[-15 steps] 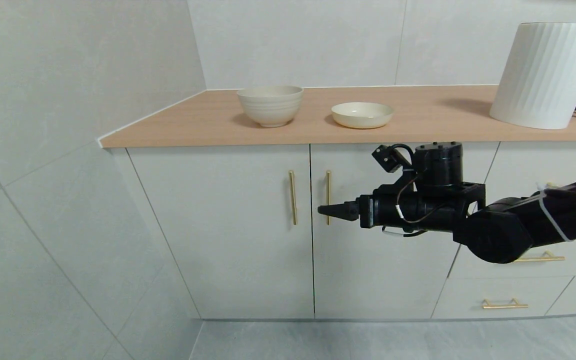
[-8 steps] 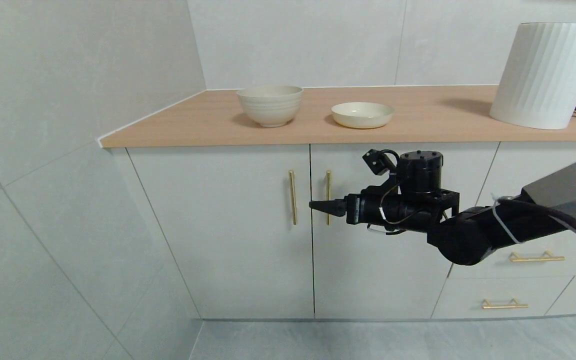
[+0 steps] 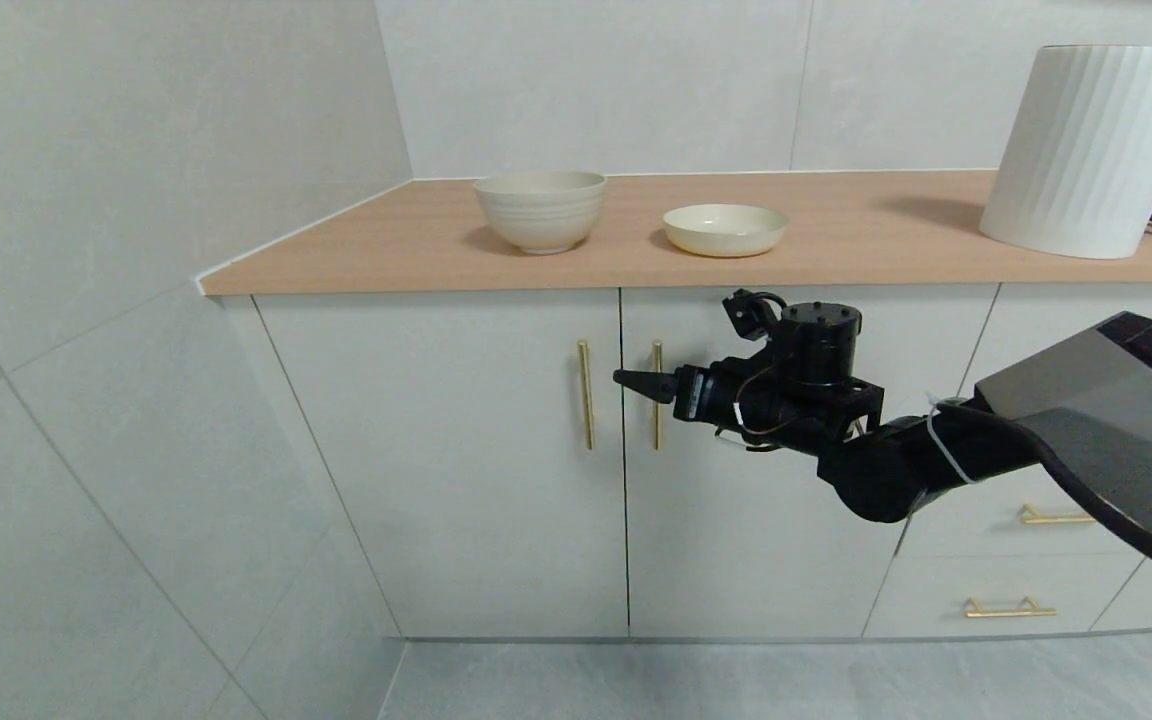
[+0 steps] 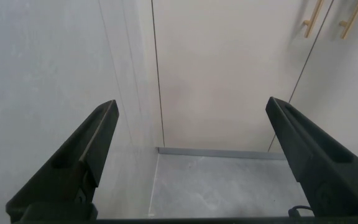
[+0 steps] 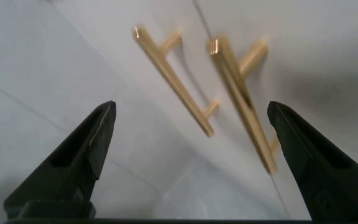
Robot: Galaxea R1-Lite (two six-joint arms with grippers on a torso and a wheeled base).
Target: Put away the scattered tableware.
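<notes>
The wooden counter (image 3: 866, 235) runs along the wall above pale cabinet doors (image 3: 456, 470). A tall white ribbed container (image 3: 1086, 150) stands at its right end. The right gripper (image 3: 633, 380) is held level before the doors, jaws wide apart, tips by the seam between two brass handles (image 3: 586, 395). The left gripper (image 4: 191, 118) is held level, facing the doors from farther back, jaws likewise apart. A beige bowl (image 3: 540, 208) and a shallow dish (image 3: 725, 229) sit on the counter, near each other but not touching.

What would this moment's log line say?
right gripper: open, facing cabinet handles | left gripper: open | bowl, dish: on counter | doors: shut
</notes>
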